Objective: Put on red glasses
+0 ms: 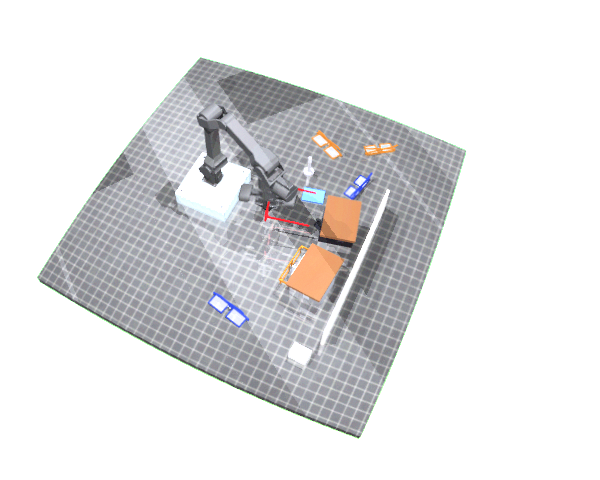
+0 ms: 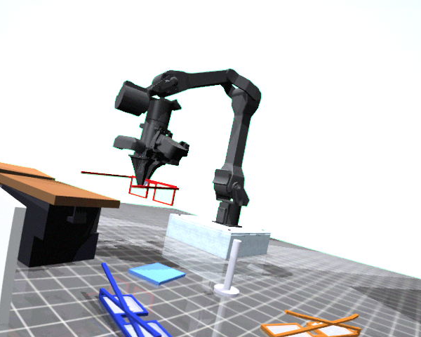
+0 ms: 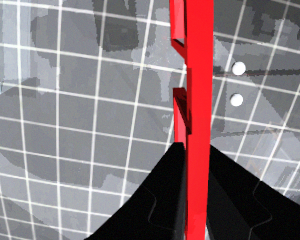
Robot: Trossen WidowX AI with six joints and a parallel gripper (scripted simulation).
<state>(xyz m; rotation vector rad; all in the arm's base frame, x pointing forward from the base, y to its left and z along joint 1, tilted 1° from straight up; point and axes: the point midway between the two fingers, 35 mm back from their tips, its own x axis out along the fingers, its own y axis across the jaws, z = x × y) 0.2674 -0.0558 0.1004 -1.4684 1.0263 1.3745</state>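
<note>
Seen gripped by the front's upper bar, near the bridge, between nearly closed fingers (image 2: 140, 174): red glasses (image 1: 287, 221) (image 2: 162, 183) (image 3: 200, 75), held above the worktop (image 1: 150, 248) (image 2: 192, 312) (image 3: 115, 100). Temples outstretched—away from the robot's base (image 1: 225, 218) (image 2: 196, 235), towards the dark-bodied head (image 1: 341, 219) (image 2: 73, 232); long axis of the front crosswise to both temples.

Blue glasses (image 1: 228, 310) lying open-side down-left, white block (image 1: 300, 354) near white panel's end (image 1: 323, 341)
</note>
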